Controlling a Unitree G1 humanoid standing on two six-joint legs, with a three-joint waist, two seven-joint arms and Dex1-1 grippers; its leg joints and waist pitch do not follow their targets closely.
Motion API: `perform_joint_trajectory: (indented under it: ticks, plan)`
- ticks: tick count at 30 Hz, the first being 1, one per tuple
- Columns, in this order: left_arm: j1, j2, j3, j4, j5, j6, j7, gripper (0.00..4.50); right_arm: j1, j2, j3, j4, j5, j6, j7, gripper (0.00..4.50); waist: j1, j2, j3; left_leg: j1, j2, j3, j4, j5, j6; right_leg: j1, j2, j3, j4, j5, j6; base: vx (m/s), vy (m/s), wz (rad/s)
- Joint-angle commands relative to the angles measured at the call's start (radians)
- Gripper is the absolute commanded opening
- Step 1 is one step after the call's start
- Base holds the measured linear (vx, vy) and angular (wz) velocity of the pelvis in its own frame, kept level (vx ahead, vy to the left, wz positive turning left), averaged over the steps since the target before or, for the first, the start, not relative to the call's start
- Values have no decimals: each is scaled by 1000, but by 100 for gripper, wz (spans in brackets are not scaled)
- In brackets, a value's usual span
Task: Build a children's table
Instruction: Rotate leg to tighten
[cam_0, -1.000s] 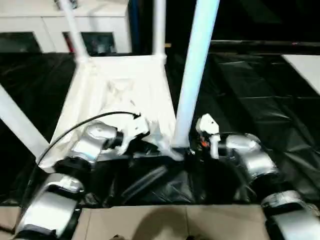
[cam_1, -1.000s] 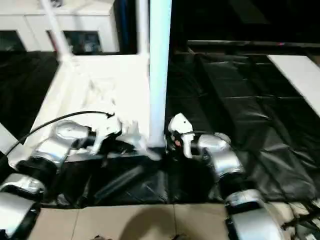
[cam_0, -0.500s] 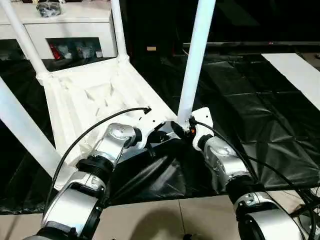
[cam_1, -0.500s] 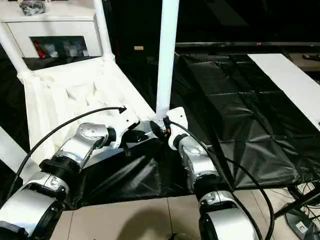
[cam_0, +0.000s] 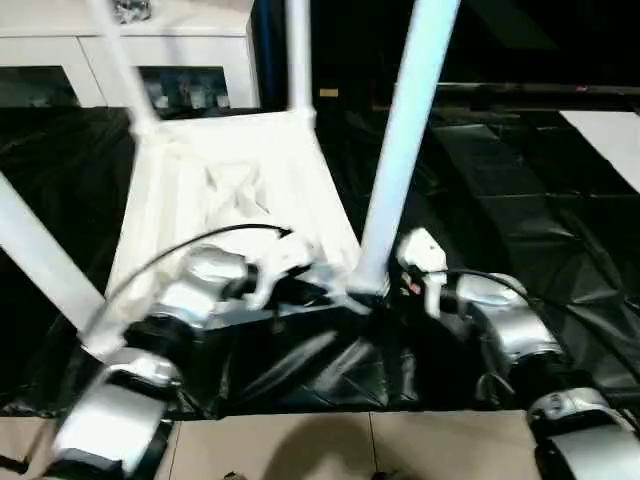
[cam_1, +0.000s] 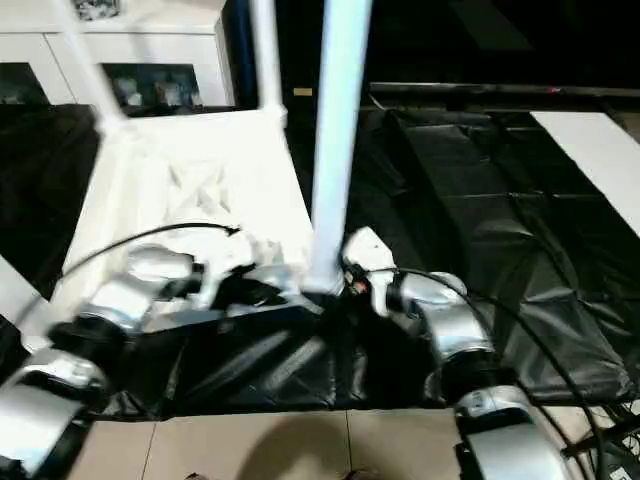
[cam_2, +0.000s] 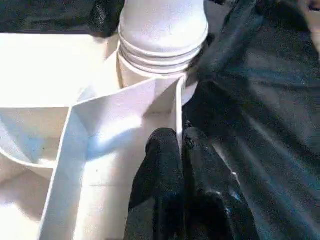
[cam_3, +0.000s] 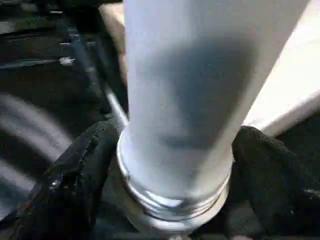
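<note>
Right end effector (cam_3: 175, 165) astride leg (cam_0: 400, 150) (cabinet (cam_0: 150, 60) behind)

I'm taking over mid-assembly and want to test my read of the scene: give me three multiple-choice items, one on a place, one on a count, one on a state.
1. Where does the tabletop lie?
A. upside down on black sheeting
B. on the white cabinet
C. leaning against a wall

2. How many legs stand in its corner sockets?
A. one
B. two
C. four

3. How are the left gripper's fingers?
A. spread wide
B. pinched on a thin rib
C. around a leg

Answers:
1. A, the ribbed underside faces up on the black sheeting.
2. C, one leg rises at each corner, the nearest leg by the right gripper.
3. B, the fingers pinch the rib.
</note>
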Motion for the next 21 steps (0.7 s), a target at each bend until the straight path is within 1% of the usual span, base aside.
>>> perform_joint_trajectory:
  ticks: [1, 3, 4, 5, 6, 10, 11, 13, 16, 17, 21]
  plan:
    - [1, -5, -26, -23, -23, -24, -71, 0, -9, -9, 11, -21, 8, 12, 40, 372, 2, -1, -74, 7, -3, 19, -62, -268, 98, 61, -11, 23, -49, -190, -257, 0, 0, 0]
    - [-2, 8, -34, -21, -26, -27, -103, 0, -20, -12, 11, -15, 15, 15, 63, 364, 10, -1, -74, 13, -2, 21, -62, -279, 88, 57, -10, 25, -50, -203, -259, 0, 0, 0]
    - [-3, 13, -37, -20, -27, -29, -115, 0, -25, -12, 11, -13, 19, 17, 71, 347, 12, -1, -72, 12, -1, 20, -64, -288, 80, 57, -10, 26, -49, -213, -257, 0, 0, 0]
    - [-5, 18, -40, -18, -29, -31, -129, 0, -29, -15, 15, -13, 27, 19, 86, 347, 13, -1, -71, 12, -1, 20, -66, -291, 75, 57, -10, 27, -50, -219, -254, 0, 0, 0]
    - [-6, 20, -41, -15, -29, -32, -138, 0, -31, -17, 18, -13, 33, 21, 96, 322, 13, -4, -71, 13, -2, 19, -67, -302, 69, 57, -8, 29, -50, -233, -250, 0, 0, 0]
    - [-16, 26, -49, 4, -21, -53, -170, 0, -41, -18, 32, -10, 31, 22, 153, 315, 12, -2, -70, 13, -2, 19, -69, -318, 62, 55, -9, 30, -53, -253, -242, 0, 0, 0]
    - [-19, 26, -49, 8, -19, -55, -168, 0, -41, -18, 35, -9, 26, 20, 156, 302, 13, -2, -70, 15, -2, 20, -68, -320, 61, 54, -9, 31, -54, -252, -243, 0, 0, 0]
    - [-22, 25, -49, 15, -16, -60, -170, 0, -40, -17, 37, -7, 21, 16, 156, 280, 15, -3, -71, 14, -2, 19, -67, -309, 60, 56, -10, 32, -52, -245, -243, 0, 0, 0]
    - [-25, 23, -48, 21, -16, -63, -171, 0, -40, -16, 36, -8, 23, 19, 160, 275, 16, -3, -71, 12, -3, 19, -67, -298, 61, 57, -10, 31, -51, -237, -243, 0, 0, 0]
    - [-27, 24, -50, 25, -15, -66, -170, 0, -38, -14, 37, -9, 23, 18, 163, 272, 16, 0, -71, 12, -3, 19, -68, -298, 60, 57, -10, 31, -50, -236, -243, 0, 0, 0]
    - [-34, 14, -43, 42, -5, -64, -117, 0, -26, -6, 34, -18, 27, 23, 152, 270, 16, 0, -71, 13, -3, 19, -68, -307, 56, 57, -9, 31, -52, -244, -242, 0, 0, 0]
